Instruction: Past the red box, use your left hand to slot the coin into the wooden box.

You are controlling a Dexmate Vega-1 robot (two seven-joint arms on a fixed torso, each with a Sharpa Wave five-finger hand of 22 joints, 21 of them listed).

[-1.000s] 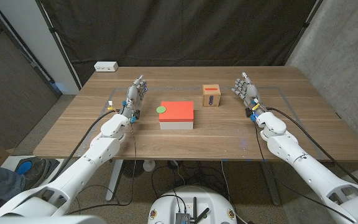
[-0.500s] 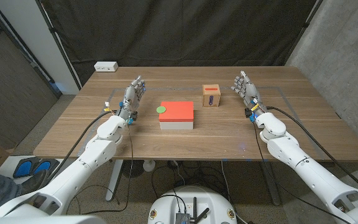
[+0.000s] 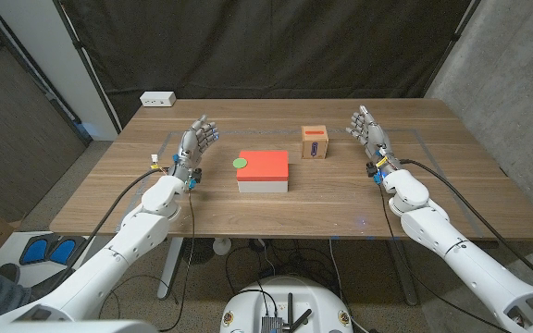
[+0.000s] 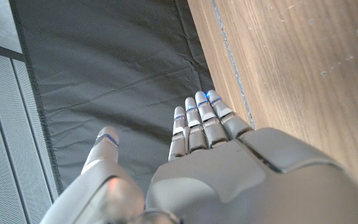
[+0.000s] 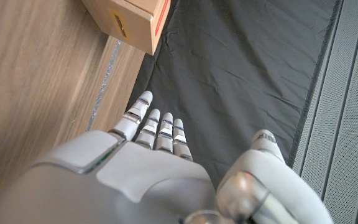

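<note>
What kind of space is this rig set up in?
Probably a lab or test bay, not a home. A black curtain hangs behind the wooden table, with a bare concrete wall to one side. On the table are staged props: a red box with a green coin on it and a small wooden box.

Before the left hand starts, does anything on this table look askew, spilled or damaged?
Nothing stands out. The green coin lies flat at the left edge of the red box, the wooden box stands upright beyond it, and the left hand and right hand are both open, holding nothing.
</note>
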